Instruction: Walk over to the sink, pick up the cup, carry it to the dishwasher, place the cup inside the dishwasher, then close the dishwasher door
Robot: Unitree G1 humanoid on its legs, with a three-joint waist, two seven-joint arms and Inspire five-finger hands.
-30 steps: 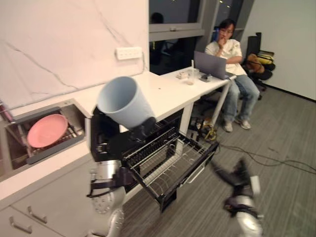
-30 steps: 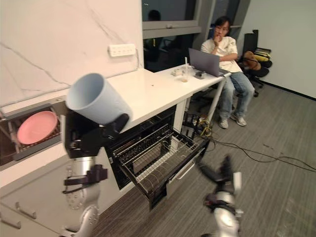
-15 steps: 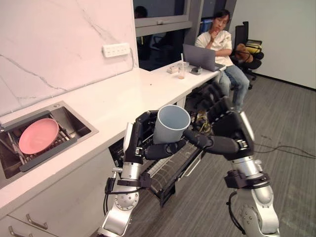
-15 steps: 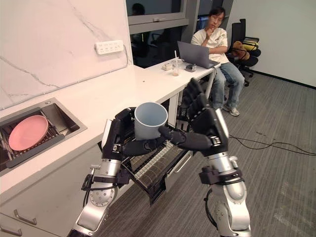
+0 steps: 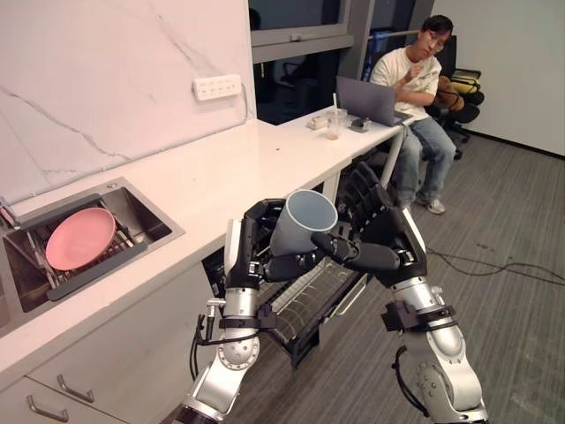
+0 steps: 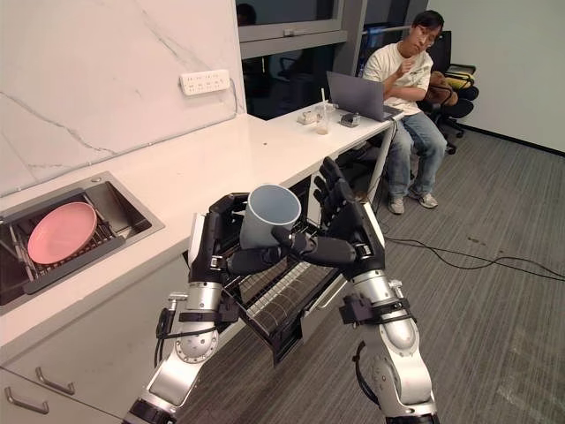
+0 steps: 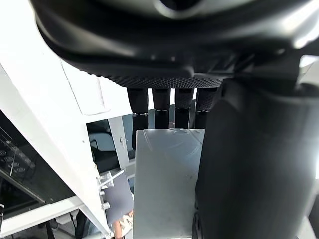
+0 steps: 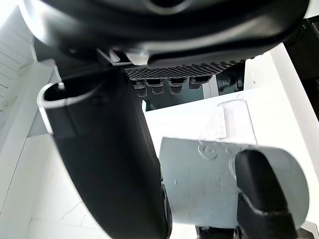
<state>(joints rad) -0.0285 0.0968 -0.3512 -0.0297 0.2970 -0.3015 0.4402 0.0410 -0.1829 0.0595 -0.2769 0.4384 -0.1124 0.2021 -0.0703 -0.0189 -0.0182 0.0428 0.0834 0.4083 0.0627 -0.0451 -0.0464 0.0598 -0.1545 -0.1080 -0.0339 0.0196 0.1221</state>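
Left hand (image 5: 256,237): fingers curled round the cup (image 5: 301,221), held mouth up between fingers and thumb. Right hand (image 5: 391,235): just beside it, fingers straight and spread (thumb reaching toward the cup wall). Below the fingertips, the dishwasher rack (image 5: 313,300) stands pulled out; close the right hand on the cup before uncurling the left.
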